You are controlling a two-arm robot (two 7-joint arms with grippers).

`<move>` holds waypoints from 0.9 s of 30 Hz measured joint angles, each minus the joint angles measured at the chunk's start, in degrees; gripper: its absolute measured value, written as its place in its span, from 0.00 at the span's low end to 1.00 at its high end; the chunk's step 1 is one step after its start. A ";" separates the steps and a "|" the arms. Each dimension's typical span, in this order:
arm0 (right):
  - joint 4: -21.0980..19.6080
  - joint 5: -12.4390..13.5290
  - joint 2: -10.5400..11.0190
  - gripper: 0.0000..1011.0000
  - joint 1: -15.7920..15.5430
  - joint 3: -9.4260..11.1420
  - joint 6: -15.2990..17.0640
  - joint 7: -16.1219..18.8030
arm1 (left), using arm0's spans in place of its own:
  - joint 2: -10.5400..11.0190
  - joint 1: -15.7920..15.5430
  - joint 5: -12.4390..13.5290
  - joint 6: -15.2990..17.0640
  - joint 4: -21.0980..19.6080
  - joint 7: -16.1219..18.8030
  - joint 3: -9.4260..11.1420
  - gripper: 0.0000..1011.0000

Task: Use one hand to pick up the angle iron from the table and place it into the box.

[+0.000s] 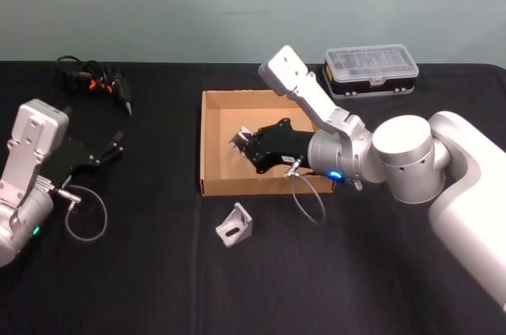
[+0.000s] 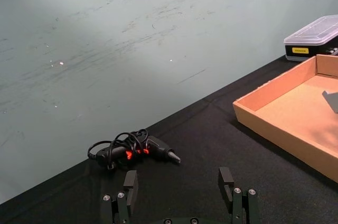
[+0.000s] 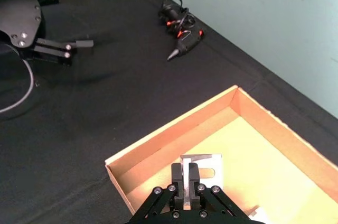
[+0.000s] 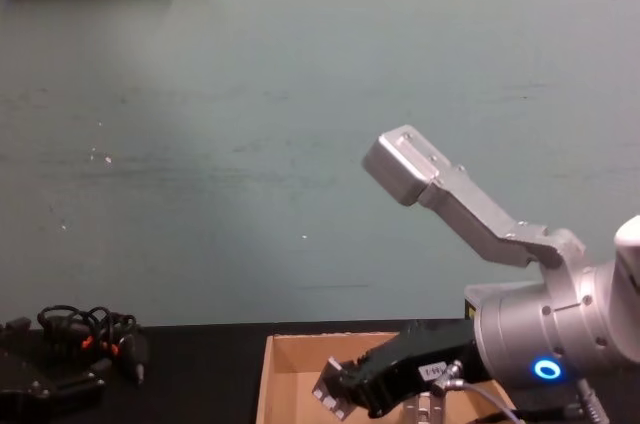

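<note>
Right pincer (image 1: pixel 242 144) clenched on angle iron (image 3: pixel 203 167), cardboard box (image 1: pixel 207 145) floor just beneath it, looks lined up for the drop. Left pincer (image 1: pixel 116 144) parked well aside, released.

The left gripper (image 2: pixel 178 174) hangs just over the black table (image 2: pixel 211 139) with its two fingers (image 2: pixel 227 179) spread wide and nothing between them. Ahead of it, close to the pale green wall (image 2: pixel 132 39), a black glue gun (image 2: pixel 156 150) with orange marks lies on its side, its cord bundled up against it. Off to one side sits the brown cardboard box (image 2: pixel 280 129), a grey metal piece (image 2: pixel 331 99) showing above its floor, and past its far wall stands a clear-lidded plastic case (image 2: pixel 312 36) with a yellow label.
</note>
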 joint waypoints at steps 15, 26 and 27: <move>3.21 -1.81 -1.91 0.06 0.10 0.22 -0.40 -0.06 | 0.00 0.00 0.00 0.00 0.00 0.00 0.00 0.99; 3.32 -2.35 -2.08 0.35 -0.57 1.21 -0.92 0.06 | 0.00 0.00 0.00 0.00 0.00 0.00 -0.01 0.99; 3.32 -2.35 -2.08 0.35 -0.57 1.21 -0.92 0.06 | 0.00 0.00 0.00 0.00 0.00 0.00 0.00 0.99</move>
